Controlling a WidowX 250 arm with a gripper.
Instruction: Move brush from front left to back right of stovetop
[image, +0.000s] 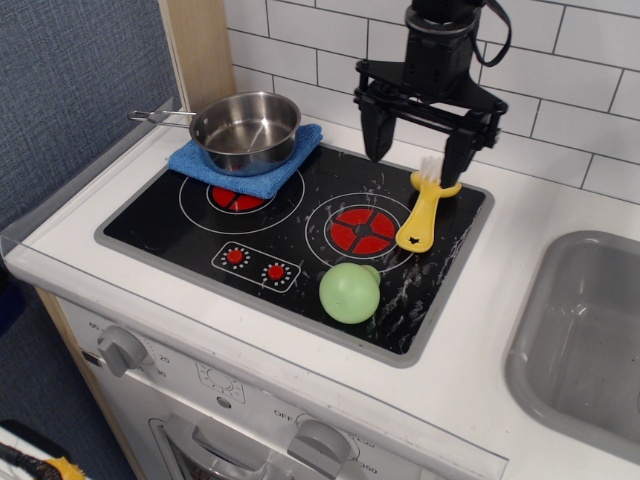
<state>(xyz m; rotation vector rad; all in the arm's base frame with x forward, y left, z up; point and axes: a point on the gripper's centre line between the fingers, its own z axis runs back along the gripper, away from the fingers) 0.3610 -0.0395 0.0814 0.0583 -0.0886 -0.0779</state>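
The yellow brush (423, 214) lies on the back right part of the black stovetop (290, 215), its white bristles toward the back and its wide handle end beside the right burner. My gripper (414, 142) hangs above the stovetop's back edge, just left of the bristles. It is open and empty, with its right finger (454, 150) close over the brush head.
A steel pot (245, 130) sits on a blue cloth (245, 160) over the back left burner. A green ball (350, 291) rests at the front right of the stovetop. A grey sink (585, 335) is to the right. White tiles rise behind.
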